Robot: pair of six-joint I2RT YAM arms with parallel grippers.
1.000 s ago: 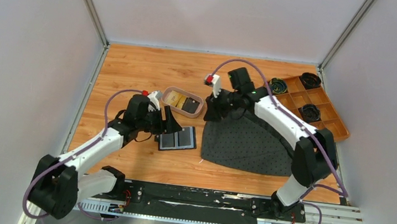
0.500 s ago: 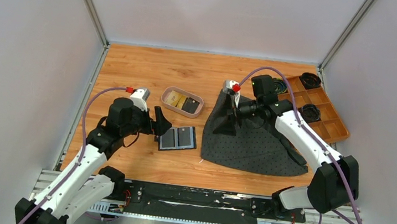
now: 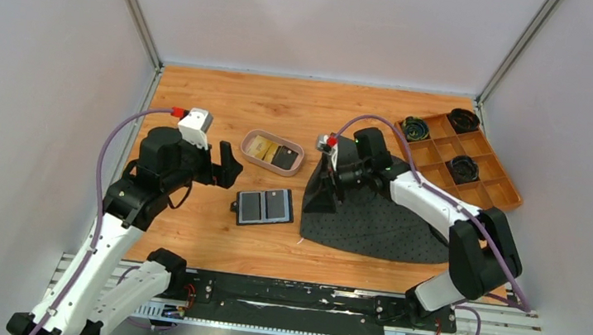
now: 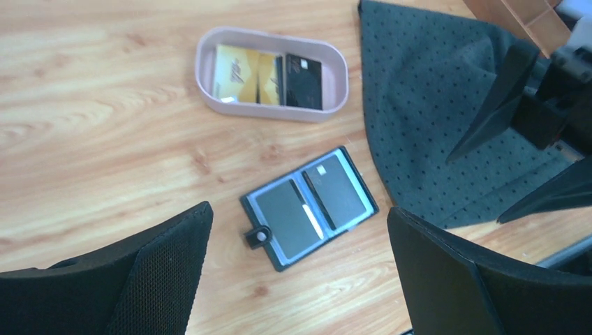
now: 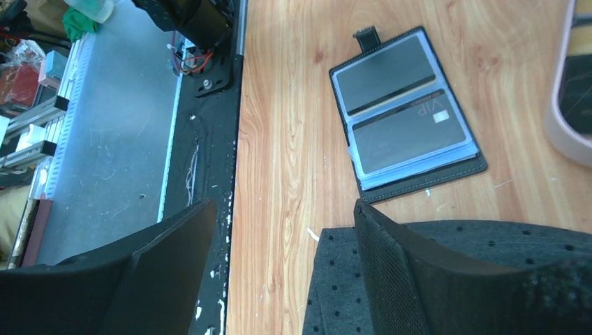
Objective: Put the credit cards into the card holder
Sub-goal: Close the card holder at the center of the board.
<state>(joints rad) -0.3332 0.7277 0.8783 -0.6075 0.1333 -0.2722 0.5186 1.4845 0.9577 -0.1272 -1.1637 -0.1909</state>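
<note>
In the middle of the top view, the holder [image 3: 265,207] lies open on the surface [image 3: 200,99], and we judge that two grey cards [image 4: 287,211] already sit in its pockets. Above it, the pink tray [image 4: 272,112] holds gold cards [image 4: 241,66] and a black card [image 4: 304,72], so we put the task partway done. The left end effector [image 3: 228,167] hangs open and empty left of the holder; the right end effector [image 3: 325,191], jaws apart and empty, hovers over the dark cloth [image 3: 387,227]
</note>
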